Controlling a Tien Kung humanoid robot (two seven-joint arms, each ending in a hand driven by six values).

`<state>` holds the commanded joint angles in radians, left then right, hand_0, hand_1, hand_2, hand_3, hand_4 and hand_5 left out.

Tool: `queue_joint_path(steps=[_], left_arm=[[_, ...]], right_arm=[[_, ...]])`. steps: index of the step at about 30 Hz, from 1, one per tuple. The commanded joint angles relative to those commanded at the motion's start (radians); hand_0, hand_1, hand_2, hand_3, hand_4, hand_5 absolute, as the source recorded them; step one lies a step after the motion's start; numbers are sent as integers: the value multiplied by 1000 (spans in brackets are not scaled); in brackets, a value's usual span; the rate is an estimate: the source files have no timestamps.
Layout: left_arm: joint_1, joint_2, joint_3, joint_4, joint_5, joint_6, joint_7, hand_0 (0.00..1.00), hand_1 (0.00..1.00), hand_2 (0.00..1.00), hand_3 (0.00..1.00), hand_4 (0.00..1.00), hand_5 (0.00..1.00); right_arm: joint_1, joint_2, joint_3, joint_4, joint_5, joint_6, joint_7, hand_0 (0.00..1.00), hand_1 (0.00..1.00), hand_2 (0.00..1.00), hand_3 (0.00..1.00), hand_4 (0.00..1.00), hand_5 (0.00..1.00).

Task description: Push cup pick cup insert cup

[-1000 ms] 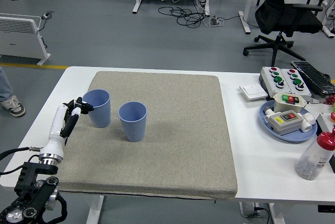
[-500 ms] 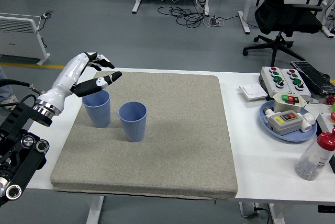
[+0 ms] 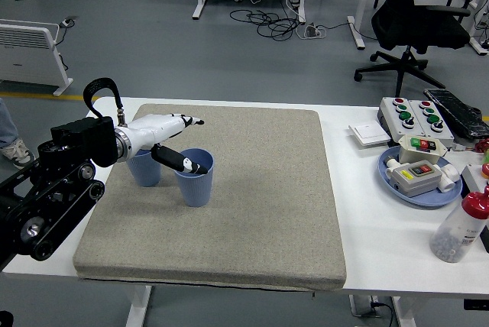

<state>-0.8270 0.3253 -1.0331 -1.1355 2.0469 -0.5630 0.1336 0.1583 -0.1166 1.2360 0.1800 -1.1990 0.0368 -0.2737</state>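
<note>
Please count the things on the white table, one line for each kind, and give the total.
Blue ribbed plastic cups: 2
Grey fabric mat: 1
Blue round plate: 1
Button control boxes: 5
Clear bottle with red cap: 1
White flat square box: 1
Black wrapped item: 1
Total: 12

My left hand hangs over the two blue cups, its thumb across the mouth of the right cup; the left cup stands just beside it, leaving only a narrow gap; the grey mat lies bare to the right and near; along the desk's right edge crowd a blue plate, button boxes and a bottle.
</note>
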Motion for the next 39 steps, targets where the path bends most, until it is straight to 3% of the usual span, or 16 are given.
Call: queue_joint_path(steps=[8,9,14,15,20,21,26,27,32,33,38,39], left_arm=[[-29,-25,37,37,-8,-15,-9,876,929,988,998,998,660],[-30,-26,38,40,-8,-15,-10,840,913,967,984,963,545],[-35,-41,54,74,6,-21,-10,840,913,967,984,963,545],[-35,-43,56,79,12,-19,-12,756,873,918,949,864,373],[-36,-51,65,98,40,-8,-26,756,873,918,949,864,373],[-35,-52,67,101,44,-5,-29,604,791,862,853,784,241],[-36,-62,67,129,78,28,-56,604,791,862,853,784,241],[-35,-63,64,134,82,39,-65,509,712,780,746,681,140],[-35,-61,64,138,84,50,-77,509,712,780,746,681,140],[-36,-60,64,137,80,50,-74,429,620,705,639,574,84],[-34,-57,59,136,46,50,-66,429,620,705,639,574,84],[-33,-57,58,136,41,50,-65,416,552,607,556,449,53]], right_arm=[[-6,1,-5,0,1,0,-2,728,665,671,586,109,554],[-7,1,-5,0,1,0,-3,728,665,671,586,109,552],[-10,1,-8,0,2,0,-3,728,665,671,586,109,552],[-10,1,-8,0,2,0,-4,728,665,671,586,109,552],[-13,2,-9,0,4,0,-4,728,665,671,586,109,552],[-13,1,-9,0,4,0,-3,728,665,671,586,109,552],[-12,1,-12,0,5,0,-3,728,665,671,586,109,552],[-12,1,-12,0,6,0,-3,728,665,671,586,109,553],[-10,1,-12,0,7,0,-2,728,665,671,586,109,553],[-10,1,-11,0,6,0,-2,729,665,670,586,110,553],[-8,1,-10,0,6,0,-2,729,665,670,586,110,553],[-8,1,-10,0,7,0,-2,729,666,670,587,109,552]])
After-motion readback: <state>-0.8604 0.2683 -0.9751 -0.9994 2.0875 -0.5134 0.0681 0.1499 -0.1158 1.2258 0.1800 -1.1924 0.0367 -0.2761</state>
